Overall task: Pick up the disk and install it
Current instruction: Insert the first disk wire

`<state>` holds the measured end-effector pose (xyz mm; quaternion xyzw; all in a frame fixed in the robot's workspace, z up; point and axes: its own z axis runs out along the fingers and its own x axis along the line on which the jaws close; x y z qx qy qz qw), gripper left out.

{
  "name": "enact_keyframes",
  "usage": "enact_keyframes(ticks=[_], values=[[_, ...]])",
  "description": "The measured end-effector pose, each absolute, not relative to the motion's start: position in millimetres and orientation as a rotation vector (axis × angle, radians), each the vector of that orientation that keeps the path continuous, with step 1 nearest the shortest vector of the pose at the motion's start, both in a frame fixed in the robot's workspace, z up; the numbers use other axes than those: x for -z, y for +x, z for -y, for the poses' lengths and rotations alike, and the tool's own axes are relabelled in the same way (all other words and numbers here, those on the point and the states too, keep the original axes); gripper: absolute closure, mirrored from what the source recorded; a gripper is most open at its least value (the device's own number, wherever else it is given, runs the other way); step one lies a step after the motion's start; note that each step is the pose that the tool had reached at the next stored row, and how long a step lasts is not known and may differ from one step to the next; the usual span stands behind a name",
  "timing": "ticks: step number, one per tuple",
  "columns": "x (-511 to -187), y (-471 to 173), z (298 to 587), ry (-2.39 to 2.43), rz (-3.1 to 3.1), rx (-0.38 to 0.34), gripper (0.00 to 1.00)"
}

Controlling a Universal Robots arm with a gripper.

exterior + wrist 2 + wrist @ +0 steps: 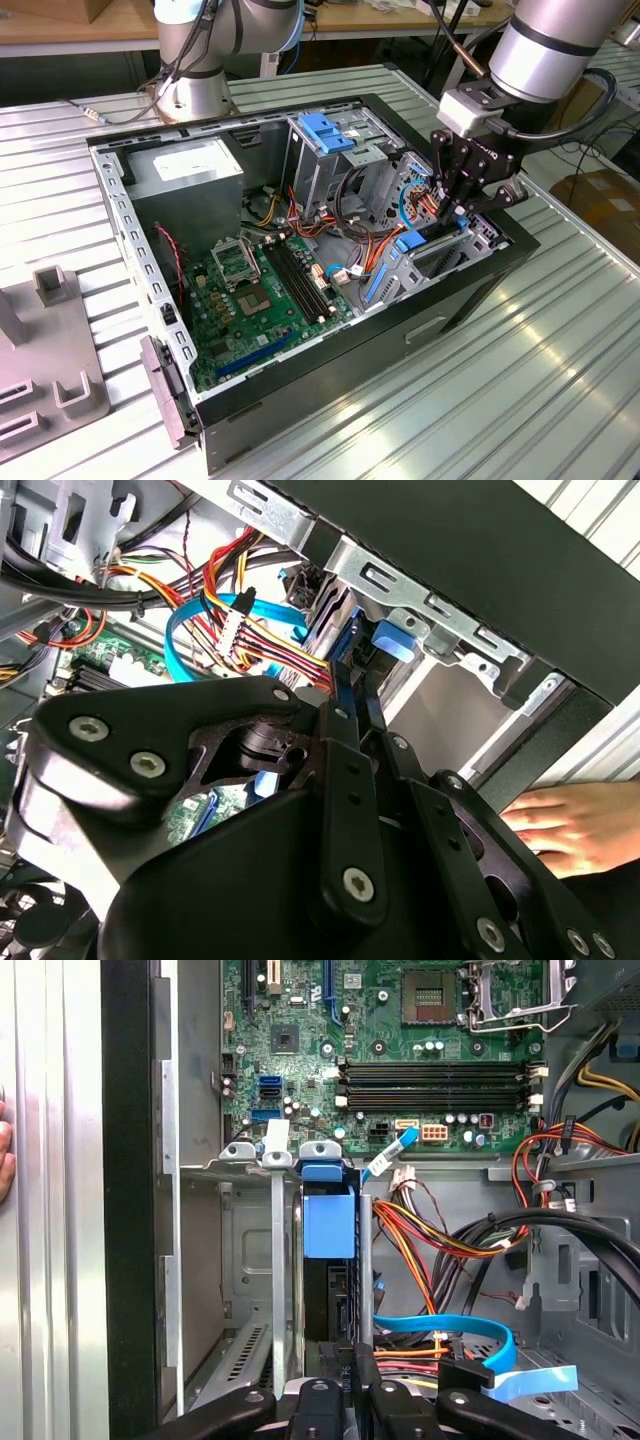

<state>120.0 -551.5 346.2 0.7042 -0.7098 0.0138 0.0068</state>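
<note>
Bench: ribbed, glossy metal table [560, 380], lab clutter behind.

Biggest item is the PC case [330, 380], a black sheet-steel tower on its side w/ the panel off. Inside it, by size:
- grey PSU box [185, 170], white label
- green mobo [250, 300], black RAM slots, empty CPU socket
- bare-metal drive cage topped by a blue plastic latch [325, 130]

My pincer [462, 215] is down in the case at the exterior view's right, over the front bay.

The disk [328, 1222] sits edge-on in a stamped-steel slot of that bay. It is a thin dark slab w/ smooth blue plastic rails, also seen in the second wrist view [392, 640].

Pincer state: fingers drawn together, a sliver of gap at most. Tips sit at the disk's near end in both wrist views [355, 1360] [350, 680]. Can't tell whether they pinch it or just bear on it.

Progress (my read): pick-up done, disk in its slot, so install is late stage. Full seating not verifiable and no connector visibly mated. A flat blue data cable [450, 1325] and a red/yellow/orange wire bundle [440, 1240] lie loose just beside it.

A person's hand [560, 825] rests on the table just outside the case wall.
</note>
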Motion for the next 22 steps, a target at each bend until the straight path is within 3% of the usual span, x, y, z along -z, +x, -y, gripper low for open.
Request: enact_keyframes(ticks=[22], values=[[-346.2,120.0,550.8,2.207,2.224,-0.035,0.83]])
